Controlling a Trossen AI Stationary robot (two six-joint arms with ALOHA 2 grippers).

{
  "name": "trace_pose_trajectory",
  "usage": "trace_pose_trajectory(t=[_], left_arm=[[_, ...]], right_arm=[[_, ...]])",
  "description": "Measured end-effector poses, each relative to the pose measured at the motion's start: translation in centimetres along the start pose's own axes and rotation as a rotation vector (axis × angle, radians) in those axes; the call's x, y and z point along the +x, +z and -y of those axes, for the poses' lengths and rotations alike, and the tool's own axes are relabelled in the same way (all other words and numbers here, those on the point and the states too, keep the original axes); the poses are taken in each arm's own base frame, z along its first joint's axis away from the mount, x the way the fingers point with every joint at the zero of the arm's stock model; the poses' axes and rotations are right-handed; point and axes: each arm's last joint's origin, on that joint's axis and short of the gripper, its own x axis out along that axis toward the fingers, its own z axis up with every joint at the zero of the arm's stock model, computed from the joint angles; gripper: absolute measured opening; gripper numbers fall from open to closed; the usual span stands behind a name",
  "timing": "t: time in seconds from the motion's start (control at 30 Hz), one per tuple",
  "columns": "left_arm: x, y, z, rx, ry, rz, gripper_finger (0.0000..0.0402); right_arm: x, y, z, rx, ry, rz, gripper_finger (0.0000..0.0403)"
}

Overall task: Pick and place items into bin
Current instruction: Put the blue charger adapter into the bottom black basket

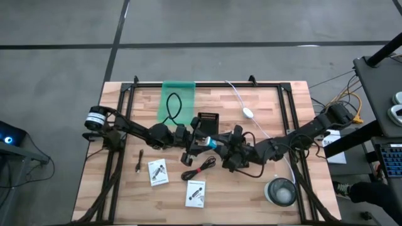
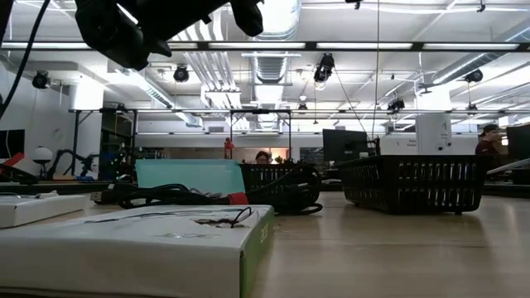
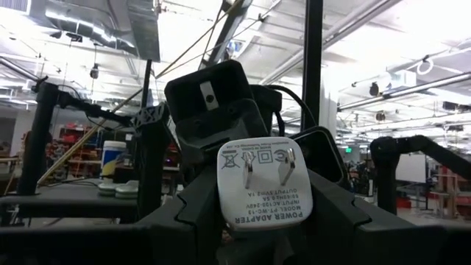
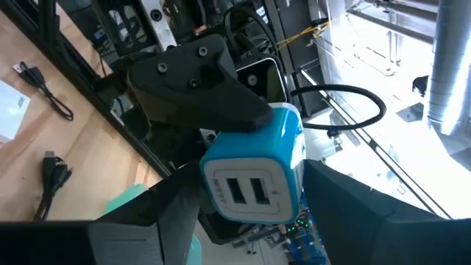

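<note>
Step in hand: a handover in mid-air above the centre of the wooden worktop (image 1: pixel 264 107). The white-and-blue cube-shaped power adapter (image 1: pixel 208 144) sits between the left hand (image 1: pixel 191 145) and the right hand (image 1: pixel 227 150), only the left closed on it. Next move calls for the right hand to close and the left to release, then carriage to the black mesh bin (image 1: pixel 208 122) just beyond.

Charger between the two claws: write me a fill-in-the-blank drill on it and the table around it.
The charger, held by the left claw facing the right claw, shows ___ USB ports. Its pronged white face reads POWER ___. The green bin holds a black ___.
Missing words: two; ADAPTER; cable.
</note>
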Motion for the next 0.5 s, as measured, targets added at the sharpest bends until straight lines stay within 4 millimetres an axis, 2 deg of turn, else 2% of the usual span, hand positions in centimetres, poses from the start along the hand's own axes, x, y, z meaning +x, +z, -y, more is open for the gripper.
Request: trace_pose_trajectory(t=[0.5], left_arm=[[-0.06, 0.11, -0.53, 0.03, 0.086, 0.012, 0.0132]], right_arm=[[0.12, 0.29, 0.38, 0.008, -0.006, 0.015, 0.0219]])
